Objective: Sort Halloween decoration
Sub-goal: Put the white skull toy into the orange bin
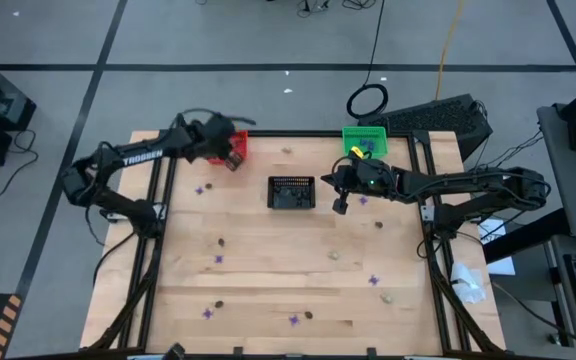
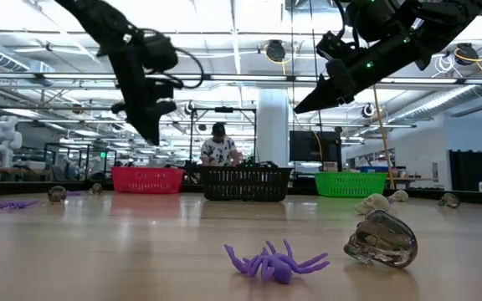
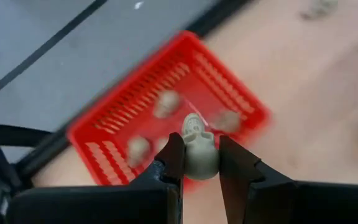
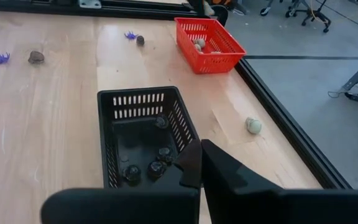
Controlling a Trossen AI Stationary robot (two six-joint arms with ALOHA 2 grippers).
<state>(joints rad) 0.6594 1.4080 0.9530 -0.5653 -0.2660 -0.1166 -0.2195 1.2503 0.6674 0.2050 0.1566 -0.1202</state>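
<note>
Pinched between the left gripper's (image 3: 199,163) fingers, a pale skull (image 3: 199,149) hangs above the red basket (image 3: 107,134), awaiting release into it; the right gripper (image 4: 199,163), pressed together, hovers beside the black basket (image 4: 107,134).

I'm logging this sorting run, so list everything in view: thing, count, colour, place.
red basket: one, far left of table, pale skulls inside
black basket: one, far middle, dark skulls inside
green basket: one, far right
purple spiders: several, scattered on the table
pale skulls: a few loose on the table
dark skulls: a few loose on the table
table: one, light wood
person: one, in the room behind the table
left gripper: above red basket, holding a pale skull
right gripper: shut, beside black basket
</note>
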